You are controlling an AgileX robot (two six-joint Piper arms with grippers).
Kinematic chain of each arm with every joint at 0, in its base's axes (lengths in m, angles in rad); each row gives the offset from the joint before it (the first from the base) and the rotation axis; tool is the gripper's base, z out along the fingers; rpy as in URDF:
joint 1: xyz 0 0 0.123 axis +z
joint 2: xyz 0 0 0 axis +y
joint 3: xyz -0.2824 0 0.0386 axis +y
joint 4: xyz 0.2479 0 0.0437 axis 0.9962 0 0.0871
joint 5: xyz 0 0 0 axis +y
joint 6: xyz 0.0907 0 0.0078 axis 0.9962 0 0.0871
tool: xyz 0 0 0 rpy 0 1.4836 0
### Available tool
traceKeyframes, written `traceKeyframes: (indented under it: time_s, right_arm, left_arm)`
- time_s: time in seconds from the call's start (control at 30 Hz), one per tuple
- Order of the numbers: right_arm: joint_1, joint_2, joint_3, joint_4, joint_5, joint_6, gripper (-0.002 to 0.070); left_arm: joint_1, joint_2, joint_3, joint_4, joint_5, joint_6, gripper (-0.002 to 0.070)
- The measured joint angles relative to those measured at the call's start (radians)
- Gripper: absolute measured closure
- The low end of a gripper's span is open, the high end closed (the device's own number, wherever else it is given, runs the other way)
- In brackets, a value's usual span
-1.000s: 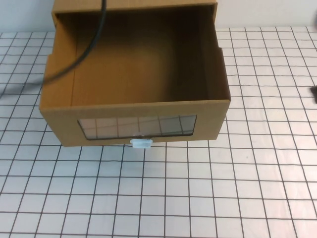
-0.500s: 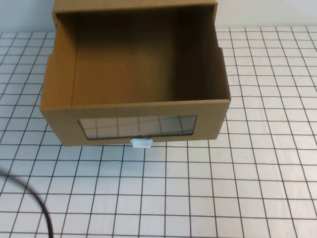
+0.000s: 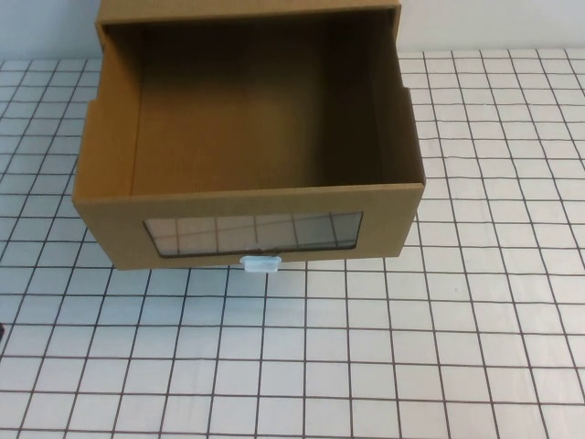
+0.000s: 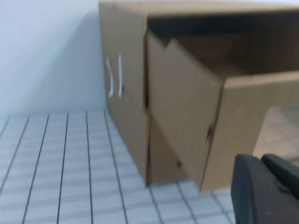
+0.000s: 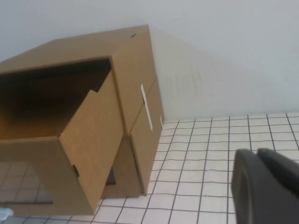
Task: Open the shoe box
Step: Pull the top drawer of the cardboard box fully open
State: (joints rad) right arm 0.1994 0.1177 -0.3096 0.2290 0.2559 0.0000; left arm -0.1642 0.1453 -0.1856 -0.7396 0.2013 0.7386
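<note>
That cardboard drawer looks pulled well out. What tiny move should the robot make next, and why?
Probably just park both arms, since the job looks done. The drawer of the shoe box stands slid well out, its bare inside open to view. The left gripper and the right gripper, both shut, hang off to its sides, holding nothing.

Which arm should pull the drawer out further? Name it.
Probably left: the left tool sits close to a front corner of the drawer; the right tool hangs farther off, beside the box.
</note>
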Motion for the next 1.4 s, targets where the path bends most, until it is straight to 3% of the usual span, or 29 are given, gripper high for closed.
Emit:
traceKeyframes:
  time_s: [0.5,1.17,1.4]
  right_arm:
    - [0.000,-0.023,0.074,0.021,-0.046,0.000,0.0689]
    - [0.000,-0.023,0.074,0.018,-0.048,0.000,0.0689]
    - [-0.069,-0.025,0.152,-0.106,-0.071,-0.012,0.0689]
  left_arm:
    - [0.000,0.000,0.211,-0.035,-0.234,0.008,0.0677]
    - [0.000,0.000,0.211,-0.041,-0.179,0.008,0.0677]
    - [0.000,0.000,0.211,-0.042,-0.175,0.008,0.0677]
